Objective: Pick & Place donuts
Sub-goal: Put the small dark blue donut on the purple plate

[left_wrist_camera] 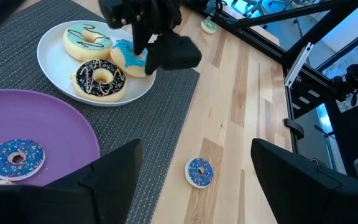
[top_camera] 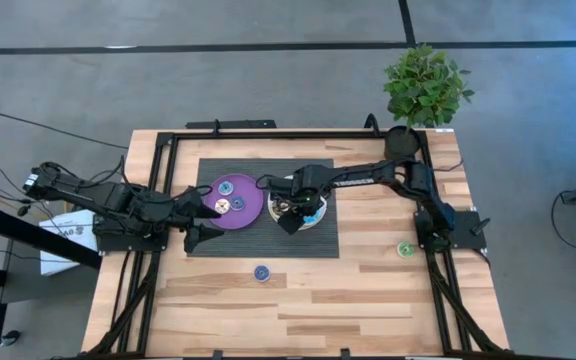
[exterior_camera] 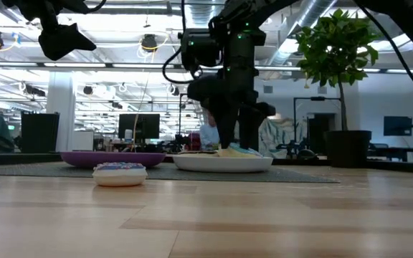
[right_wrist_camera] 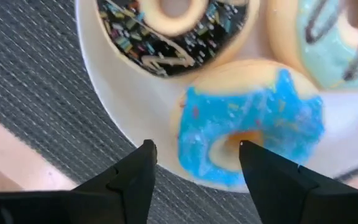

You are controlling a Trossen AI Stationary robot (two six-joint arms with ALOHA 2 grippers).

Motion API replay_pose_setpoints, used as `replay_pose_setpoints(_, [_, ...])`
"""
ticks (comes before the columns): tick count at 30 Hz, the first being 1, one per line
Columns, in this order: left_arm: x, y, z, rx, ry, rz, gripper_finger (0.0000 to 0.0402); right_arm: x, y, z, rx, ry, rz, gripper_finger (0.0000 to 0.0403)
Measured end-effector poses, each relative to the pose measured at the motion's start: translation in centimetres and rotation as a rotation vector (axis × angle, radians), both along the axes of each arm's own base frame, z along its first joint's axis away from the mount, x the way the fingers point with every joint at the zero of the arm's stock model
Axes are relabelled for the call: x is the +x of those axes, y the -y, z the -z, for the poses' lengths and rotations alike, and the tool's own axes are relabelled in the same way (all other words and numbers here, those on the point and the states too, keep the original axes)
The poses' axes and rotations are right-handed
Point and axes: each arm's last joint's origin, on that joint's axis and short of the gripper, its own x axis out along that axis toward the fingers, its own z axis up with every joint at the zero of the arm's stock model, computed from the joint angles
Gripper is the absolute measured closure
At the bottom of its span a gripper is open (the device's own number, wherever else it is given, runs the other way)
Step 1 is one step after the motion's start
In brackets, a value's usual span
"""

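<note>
The white plate (left_wrist_camera: 48, 59) on the dark mat holds three larger donuts: a light green one (left_wrist_camera: 88, 39), a brown sprinkled one (left_wrist_camera: 100, 79) and a cyan one (right_wrist_camera: 253, 124). My right gripper (right_wrist_camera: 196, 149) is open and points down over the cyan donut, one finger over its hole and the other outside its rim. The purple plate (top_camera: 251, 212) carries small donuts, among them a blue one (left_wrist_camera: 17, 155). A small blue donut (top_camera: 261, 272) and a small green one (top_camera: 405, 249) lie flat on the bare wood. My left gripper (top_camera: 211, 220) hovers open by the purple plate's near-left edge. My right gripper comes from above with its fingers astride one side of the cyan donut's ring (right_wrist_camera: 194, 134), which rests on the white plate. White plate shows between the outer finger (right_wrist_camera: 145, 165) and the rim. Whether the finger at the hole touches the donut, I cannot tell.
The dark mat (top_camera: 208, 170) lies under both plates in the table's middle. A potted plant (top_camera: 426, 85) stands at the far right corner. Black frame rails (top_camera: 168, 150) run along the table's sides. Bare wood lies toward the near edge around the small blue donut.
</note>
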Motion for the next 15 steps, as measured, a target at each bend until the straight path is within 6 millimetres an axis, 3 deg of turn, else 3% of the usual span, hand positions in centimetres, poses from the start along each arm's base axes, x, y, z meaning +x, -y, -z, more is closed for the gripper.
replay_pose_setpoints(10, [0.0, 0.0, 0.0, 0.000, 0.000, -0.001, 0.0107, -1.7, -0.2, -4.2, -0.007, 0.043, 0.008, 0.0185])
replay_pose_setpoints(15, [0.0, 0.0, 0.0, 0.013, 0.001, -0.008, 0.0107, -2.5, -1.9, -6.7, -0.052, 0.111, -0.116, 0.0196])
